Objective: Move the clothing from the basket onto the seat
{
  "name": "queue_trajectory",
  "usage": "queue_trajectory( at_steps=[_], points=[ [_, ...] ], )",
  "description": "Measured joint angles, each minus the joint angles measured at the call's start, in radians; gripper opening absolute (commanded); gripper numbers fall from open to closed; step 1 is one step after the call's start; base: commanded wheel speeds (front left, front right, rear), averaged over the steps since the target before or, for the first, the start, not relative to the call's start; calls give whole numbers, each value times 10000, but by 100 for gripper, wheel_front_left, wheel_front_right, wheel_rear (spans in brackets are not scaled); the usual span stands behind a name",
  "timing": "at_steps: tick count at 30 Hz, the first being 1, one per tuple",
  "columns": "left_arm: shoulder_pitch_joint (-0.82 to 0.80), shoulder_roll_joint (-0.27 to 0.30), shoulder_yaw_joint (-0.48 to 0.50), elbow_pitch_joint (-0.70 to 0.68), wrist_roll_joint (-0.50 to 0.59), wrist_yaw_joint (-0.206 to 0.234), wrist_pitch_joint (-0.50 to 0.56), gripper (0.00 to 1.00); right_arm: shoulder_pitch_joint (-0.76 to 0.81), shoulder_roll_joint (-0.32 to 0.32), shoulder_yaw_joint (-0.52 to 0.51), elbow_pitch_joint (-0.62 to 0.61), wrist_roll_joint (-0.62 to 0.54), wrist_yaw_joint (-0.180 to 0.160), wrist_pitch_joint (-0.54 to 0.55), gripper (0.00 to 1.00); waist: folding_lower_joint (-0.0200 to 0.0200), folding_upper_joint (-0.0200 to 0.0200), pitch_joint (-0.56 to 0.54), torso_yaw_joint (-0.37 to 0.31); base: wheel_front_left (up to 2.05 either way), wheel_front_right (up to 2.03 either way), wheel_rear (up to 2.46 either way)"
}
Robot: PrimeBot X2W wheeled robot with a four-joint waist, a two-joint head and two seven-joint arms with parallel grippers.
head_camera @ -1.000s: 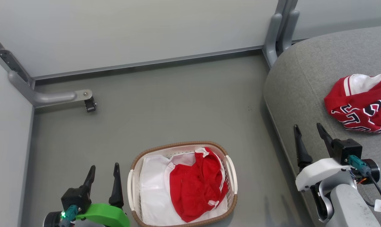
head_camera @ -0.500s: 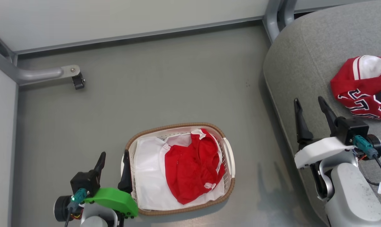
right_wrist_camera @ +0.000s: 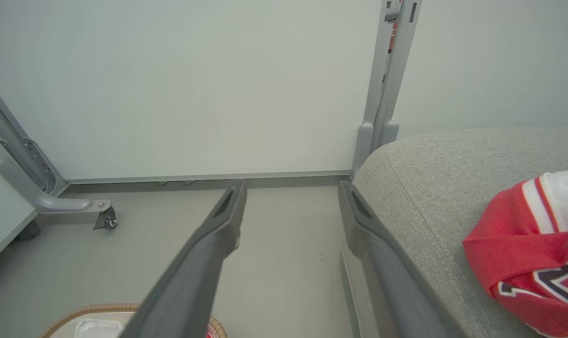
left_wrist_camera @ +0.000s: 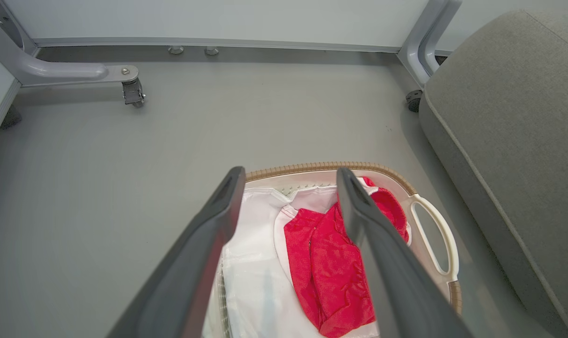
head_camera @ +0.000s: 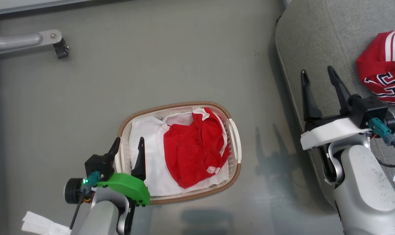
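Big grey seat (head_camera: 318, 39) on the right, and the jersey (head_camera: 382, 65) lies crumpled on it. Down on the floor (head_camera: 151, 65) sits the basket (head_camera: 171, 106), a white sheet (head_camera: 145, 163) in it, and the red shorts (head_camera: 191, 150) bunched on top. Now the left tool (head_camera: 129, 139): fingers spread wide, nothing in them, straddling the basket's left rim, one finger outside, one above the sheet; contact, can't tell. The right tool (head_camera: 316, 70) is wide open too, empty, over the seat's edge, near the jersey but apart.
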Motion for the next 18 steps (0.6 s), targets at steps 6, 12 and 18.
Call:
queue_trajectory(
  at_steps=[6, 12, 18],
  points=[
    [-641, -2, -345, 616, -21, -123, 0, 100, -281, 12, 77, -313, 46, 0, 0, 100, 0, 0, 597, -77, 0, 0, 0],
    [-1325, -6, -704, 1415, 63, -230, -2, 100, -570, 46, 224, -667, 115, 0, 0, 100, 0, 0, 1181, -185, 0, 0, 0],
    [-2033, -13, -999, 2090, 40, -384, -2, 100, -848, 69, 284, -988, 184, 0, 0, 100, 0, 0, 1779, -344, 0, 0, 0]
  ],
)
